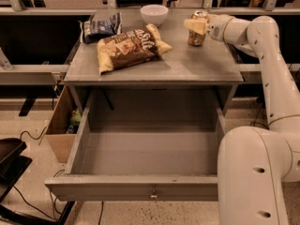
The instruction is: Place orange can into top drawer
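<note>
While at orange can (196, 38), gripper (197, 26) near table's (187, 68) right edge

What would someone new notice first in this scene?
The wide grey top drawer stands pulled fully open at the front, under the table. At the table's back right, the white arm's gripper is at the orange can. A brown chip bag lies mid-table.

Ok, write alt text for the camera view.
The end effector is at the orange can, back right on the table; below, the top drawer stands open and empty. A chip bag, dark snack bag and white bowl sit alongside.
</note>
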### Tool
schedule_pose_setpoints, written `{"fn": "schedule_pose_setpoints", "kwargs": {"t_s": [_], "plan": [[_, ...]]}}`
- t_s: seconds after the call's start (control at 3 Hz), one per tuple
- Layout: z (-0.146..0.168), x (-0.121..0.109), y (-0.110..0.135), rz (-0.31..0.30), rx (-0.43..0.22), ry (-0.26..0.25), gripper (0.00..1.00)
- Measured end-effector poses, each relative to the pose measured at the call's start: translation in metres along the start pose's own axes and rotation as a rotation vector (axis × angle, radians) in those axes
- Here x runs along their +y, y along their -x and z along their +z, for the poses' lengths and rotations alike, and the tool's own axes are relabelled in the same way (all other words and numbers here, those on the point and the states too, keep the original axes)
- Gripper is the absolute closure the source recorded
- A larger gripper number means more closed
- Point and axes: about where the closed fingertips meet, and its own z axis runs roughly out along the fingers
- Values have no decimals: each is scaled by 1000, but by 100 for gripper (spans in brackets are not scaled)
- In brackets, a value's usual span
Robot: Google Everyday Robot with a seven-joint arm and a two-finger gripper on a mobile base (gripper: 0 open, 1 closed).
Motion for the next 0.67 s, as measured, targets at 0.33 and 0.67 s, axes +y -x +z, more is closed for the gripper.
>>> {"fn": "schedule_pose_setpoints", "kwargs": {"t_s": [0.33,0.67], "plan": [[0,0,0,0,0,0,65],[0,8,6,-31,18,22,88]]}}
